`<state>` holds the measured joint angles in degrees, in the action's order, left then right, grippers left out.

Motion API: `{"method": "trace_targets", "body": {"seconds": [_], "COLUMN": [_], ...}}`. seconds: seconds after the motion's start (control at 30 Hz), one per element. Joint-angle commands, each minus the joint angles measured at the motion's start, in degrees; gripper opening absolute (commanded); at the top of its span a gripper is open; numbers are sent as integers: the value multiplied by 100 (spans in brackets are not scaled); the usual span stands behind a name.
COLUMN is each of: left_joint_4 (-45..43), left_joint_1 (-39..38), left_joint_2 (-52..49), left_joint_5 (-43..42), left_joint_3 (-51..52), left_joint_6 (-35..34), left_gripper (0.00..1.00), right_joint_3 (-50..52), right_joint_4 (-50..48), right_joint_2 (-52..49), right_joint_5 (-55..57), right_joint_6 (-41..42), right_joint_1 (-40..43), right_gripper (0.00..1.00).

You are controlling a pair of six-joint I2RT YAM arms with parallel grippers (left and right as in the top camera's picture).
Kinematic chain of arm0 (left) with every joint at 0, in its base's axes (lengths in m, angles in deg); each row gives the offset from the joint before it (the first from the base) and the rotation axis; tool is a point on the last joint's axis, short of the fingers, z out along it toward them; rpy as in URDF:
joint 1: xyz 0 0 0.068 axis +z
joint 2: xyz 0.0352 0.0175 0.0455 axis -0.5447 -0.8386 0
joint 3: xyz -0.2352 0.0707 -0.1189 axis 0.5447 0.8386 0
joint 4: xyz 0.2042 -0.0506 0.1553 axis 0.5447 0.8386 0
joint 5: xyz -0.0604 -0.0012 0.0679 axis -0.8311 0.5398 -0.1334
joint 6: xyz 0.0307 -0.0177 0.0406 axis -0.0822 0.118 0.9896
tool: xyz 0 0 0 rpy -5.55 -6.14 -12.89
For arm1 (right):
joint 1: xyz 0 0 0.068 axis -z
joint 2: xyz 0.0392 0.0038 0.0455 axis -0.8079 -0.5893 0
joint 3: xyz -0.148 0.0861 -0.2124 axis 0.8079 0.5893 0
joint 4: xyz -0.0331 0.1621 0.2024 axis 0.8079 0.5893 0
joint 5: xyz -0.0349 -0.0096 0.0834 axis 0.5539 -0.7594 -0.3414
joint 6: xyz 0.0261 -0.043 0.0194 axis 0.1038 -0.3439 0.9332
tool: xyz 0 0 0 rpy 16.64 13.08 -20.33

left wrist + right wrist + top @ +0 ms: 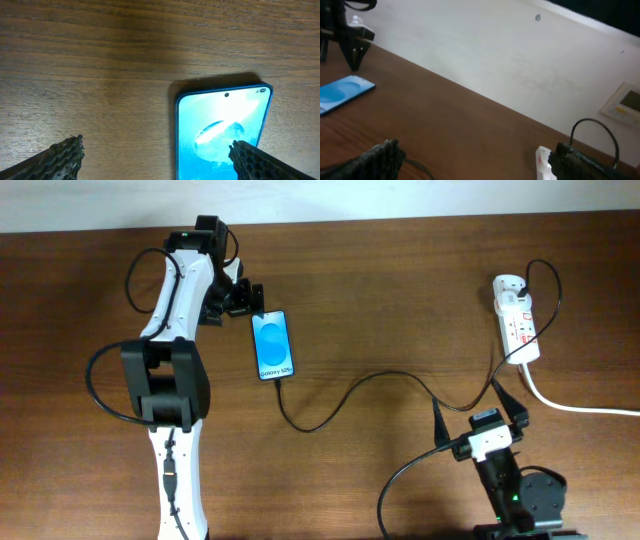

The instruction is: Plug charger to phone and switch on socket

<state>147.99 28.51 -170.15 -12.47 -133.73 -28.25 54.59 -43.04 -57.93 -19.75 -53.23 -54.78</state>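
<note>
The phone lies flat at the centre left, its blue screen lit. It also shows in the left wrist view and the right wrist view. The charger, a thin black cable, runs from the phone's lower edge across the table to the socket, a white power strip at the far right, whose end shows in the right wrist view. My left gripper is open just above the phone's top end, holding nothing. My right gripper is open and empty near the front edge, below the socket.
A thick white cord leads from the socket off the right edge. The charger loops around the socket's top. A white wall stands behind the table's far edge.
</note>
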Motion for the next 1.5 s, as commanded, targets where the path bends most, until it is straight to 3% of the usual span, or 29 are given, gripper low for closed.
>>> {"method": "trace_targets", "body": {"seconds": [0.0, 0.2, 0.3, 1.17, 1.47], "left_joint_4": [7, 7, 7, 15, -354], "left_joint_1": [-11, -11, -11, -11, 4], "left_joint_2": [-92, -92, -92, -85, 1283], "left_joint_5": [42, 42, 42, 44, 42], "left_joint_3": [-87, -90, -90, -90, 37], "left_joint_6": [-7, -7, -7, -4, 15], "left_gripper": [99, 99, 99, 99, 99], "right_joint_3": [387, 439, 439, 439, 439], "right_joint_4": [-92, 378, 361, 352, 352], "right_joint_2": [332, 417, 417, 417, 417], "right_joint_5": [-33, -33, -31, -31, -31], "right_joint_6": [-22, 4, 450, 457, 457], "right_joint_1": [31, 31, 31, 31, 31], "right_gripper": [99, 98, 98, 98, 98]}}
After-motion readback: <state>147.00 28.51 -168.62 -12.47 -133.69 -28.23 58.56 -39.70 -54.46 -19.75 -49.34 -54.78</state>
